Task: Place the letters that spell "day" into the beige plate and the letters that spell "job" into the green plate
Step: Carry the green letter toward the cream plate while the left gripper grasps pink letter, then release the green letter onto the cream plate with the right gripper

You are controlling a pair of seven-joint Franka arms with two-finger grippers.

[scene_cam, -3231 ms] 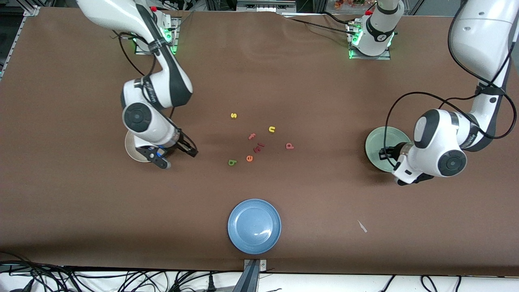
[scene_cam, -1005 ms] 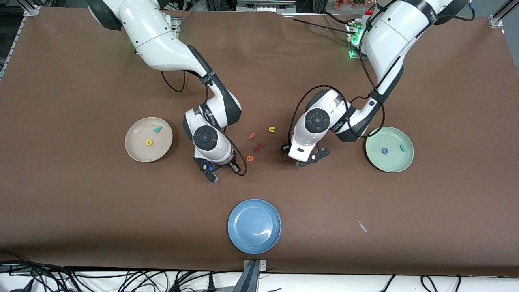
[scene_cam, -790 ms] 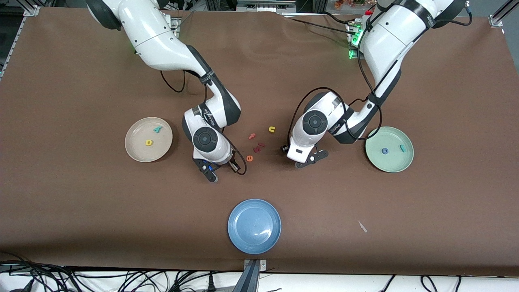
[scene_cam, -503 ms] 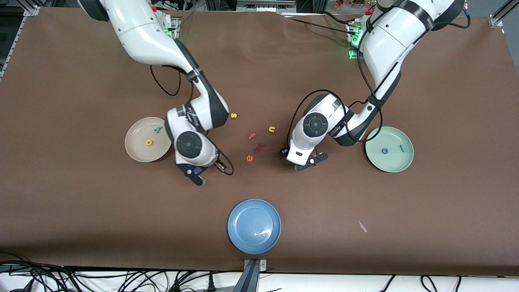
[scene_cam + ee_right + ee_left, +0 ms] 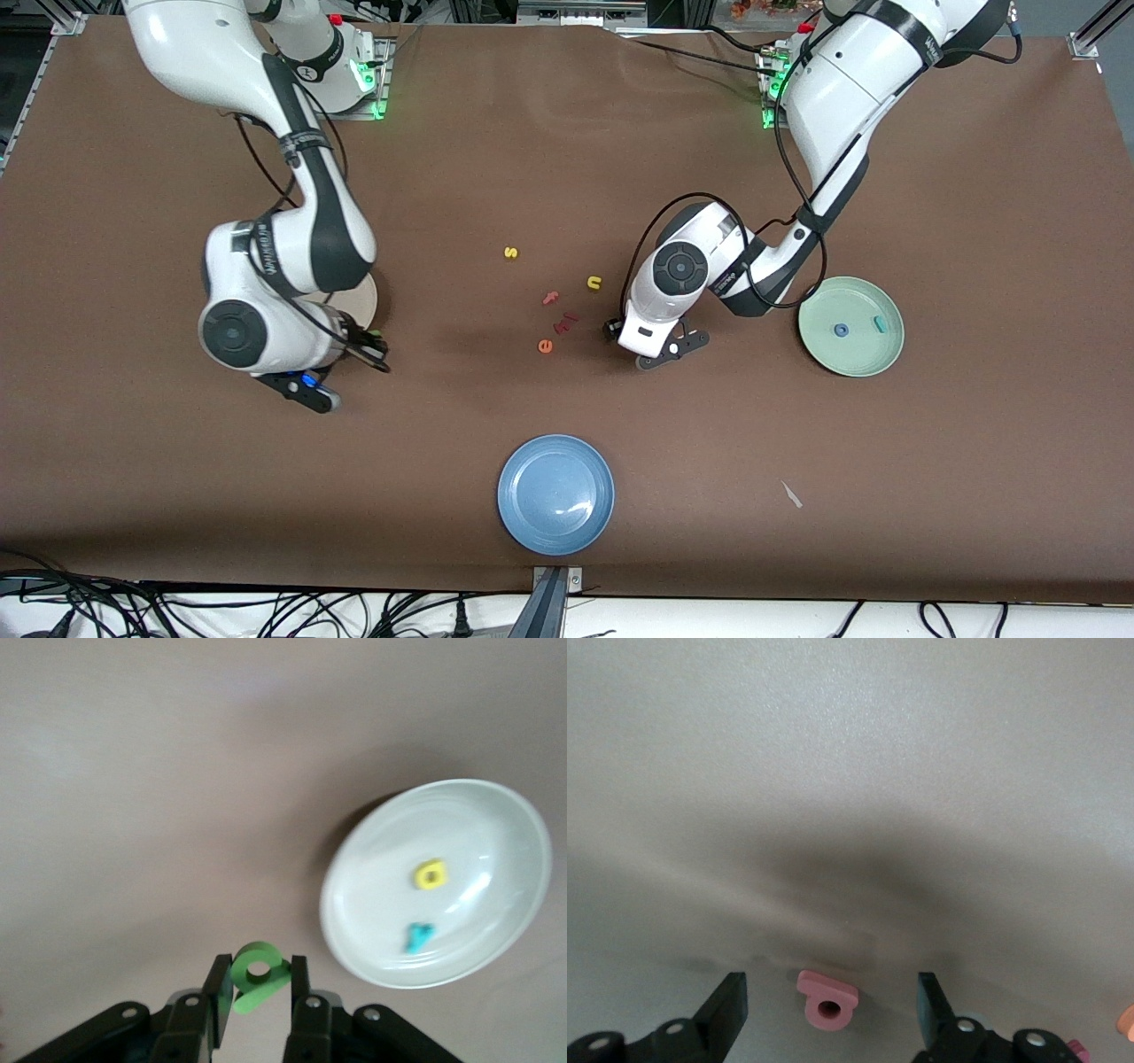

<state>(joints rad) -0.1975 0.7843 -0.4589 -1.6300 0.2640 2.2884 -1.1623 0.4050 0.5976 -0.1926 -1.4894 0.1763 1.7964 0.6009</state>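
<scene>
Right tool [image 5: 255,997] pinches the green a [image 5: 257,975] by its edges, bowl hole showing between the fingers, and hangs just beside the beige plate [image 5: 365,301], at the rim nearer the front camera. Judged: carried here to drop in and finish "day". The yellow d [image 5: 431,874] and teal y [image 5: 419,937] lie in that plate already, close together near its centre. The plate is smooth, glossy and shallow, with a raised rim.

Left tool [image 5: 831,1010] is spread wide, low over the table, straddling the salmon b [image 5: 827,998]; the letter lies flat between the fingers, untouched as far as shows. Judged: lined up to close on the last "job" letter.

The green plate [image 5: 864,354] sits well apart from the beige plate, toward the left arm's end; the blue o [image 5: 841,330] and teal j [image 5: 879,324] rest in it.

All letters are small, matte foam, thick-cut. Table cover is brown cloth, faintly creased.

Strays between the plates: yellow s [image 5: 509,252], yellow u [image 5: 594,283], pink f [image 5: 550,298], orange e [image 5: 546,346].
</scene>
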